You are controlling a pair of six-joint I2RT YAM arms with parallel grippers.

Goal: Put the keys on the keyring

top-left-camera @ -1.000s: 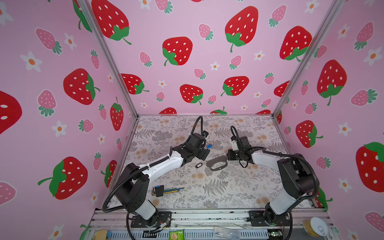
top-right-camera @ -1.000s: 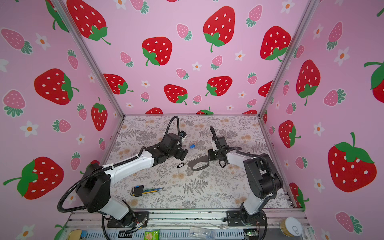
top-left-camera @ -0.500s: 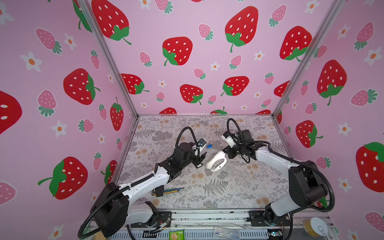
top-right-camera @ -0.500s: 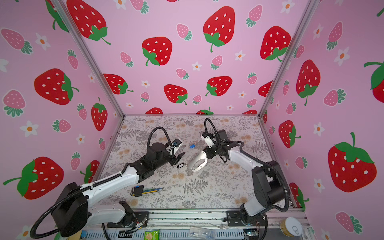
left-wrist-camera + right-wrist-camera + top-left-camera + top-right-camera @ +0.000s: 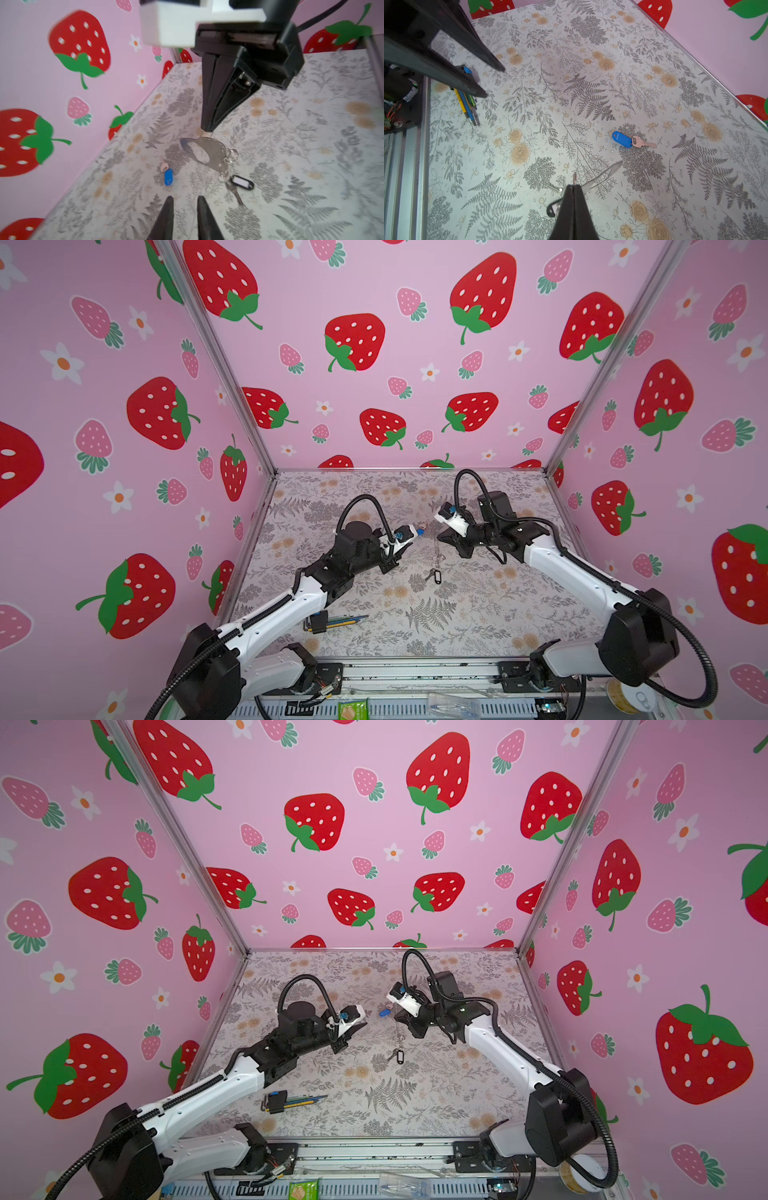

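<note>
My right gripper [image 5: 441,537] [image 5: 207,129] [image 5: 574,186] is shut on the taupe keyring [image 5: 216,150], which it holds above the table, so both top views show it edge-on [image 5: 436,549] [image 5: 399,1031]. From the keyring's metal rings [image 5: 229,158] hangs the key with the black-rimmed tag [image 5: 242,182] [image 5: 435,576] [image 5: 400,1056]. That tag is low at the table. The blue-tagged key [image 5: 623,139] [image 5: 168,176] [image 5: 384,1012] lies loose behind it. My left gripper [image 5: 185,199] [image 5: 405,549] hovers to the left of both, jaws a narrow gap apart with nothing between them.
A hex-key bundle [image 5: 328,620] [image 5: 286,1100] [image 5: 467,104] in a black and blue holder lies at the front left, near the left arm's base. Pink strawberry walls [image 5: 374,364] close in the floral table [image 5: 457,622] on three sides. A metal rail [image 5: 415,672] runs along its front edge.
The right gripper lifted the keyring off the table and turned it edge-on, with the black-tagged key dangling below. The left gripper drew back towards the left and narrowed its jaws.
</note>
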